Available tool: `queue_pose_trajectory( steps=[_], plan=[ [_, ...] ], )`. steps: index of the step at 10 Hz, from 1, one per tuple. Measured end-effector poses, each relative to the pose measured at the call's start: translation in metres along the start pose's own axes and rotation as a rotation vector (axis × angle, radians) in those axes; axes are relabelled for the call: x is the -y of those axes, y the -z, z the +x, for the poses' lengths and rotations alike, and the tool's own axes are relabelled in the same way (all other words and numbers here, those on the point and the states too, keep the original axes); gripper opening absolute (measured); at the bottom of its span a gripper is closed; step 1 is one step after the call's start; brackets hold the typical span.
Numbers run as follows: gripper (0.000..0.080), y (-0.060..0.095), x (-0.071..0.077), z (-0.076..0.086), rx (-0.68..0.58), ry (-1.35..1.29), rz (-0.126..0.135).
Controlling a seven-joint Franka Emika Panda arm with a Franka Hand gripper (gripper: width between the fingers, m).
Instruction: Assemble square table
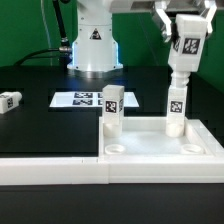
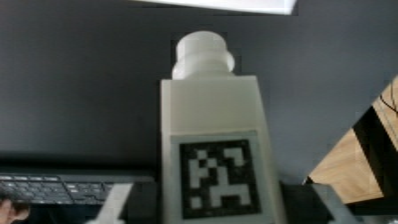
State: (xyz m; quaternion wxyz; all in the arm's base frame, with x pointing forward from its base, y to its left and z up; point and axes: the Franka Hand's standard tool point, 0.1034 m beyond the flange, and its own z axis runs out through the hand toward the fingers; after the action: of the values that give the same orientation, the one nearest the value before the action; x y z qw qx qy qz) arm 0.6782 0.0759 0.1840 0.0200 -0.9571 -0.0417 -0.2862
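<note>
- End effector (image 1: 182,32) clamped on a short white tagged plastic block leg (image 1: 187,50), raised above bench (image 1: 40,125).
- White square plastic slab with raised rim (image 1: 160,152) flat on bench, second leg (image 1: 111,108) and third leg (image 1: 177,105) upright on it.

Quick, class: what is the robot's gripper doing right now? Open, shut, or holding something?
Gripper: closed on a white tagged leg, held up off the table.

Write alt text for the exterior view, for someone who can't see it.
A robot gripper holds a white plastic tagged block leg above a white flat square slab, where two similar legs stand upright; a fourth lies on the black table.
</note>
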Motion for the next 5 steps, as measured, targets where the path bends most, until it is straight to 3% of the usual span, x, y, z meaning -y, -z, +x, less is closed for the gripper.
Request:
queue_pose_trajectory(
  steps=[3,5],
  plan=[
    [0.0290,0.000,0.000,-0.001,0.001,0.002,0.000],
    [0.0290,-0.007,-0.016,-0.024,-0.019,0.056,-0.002]
  ],
)
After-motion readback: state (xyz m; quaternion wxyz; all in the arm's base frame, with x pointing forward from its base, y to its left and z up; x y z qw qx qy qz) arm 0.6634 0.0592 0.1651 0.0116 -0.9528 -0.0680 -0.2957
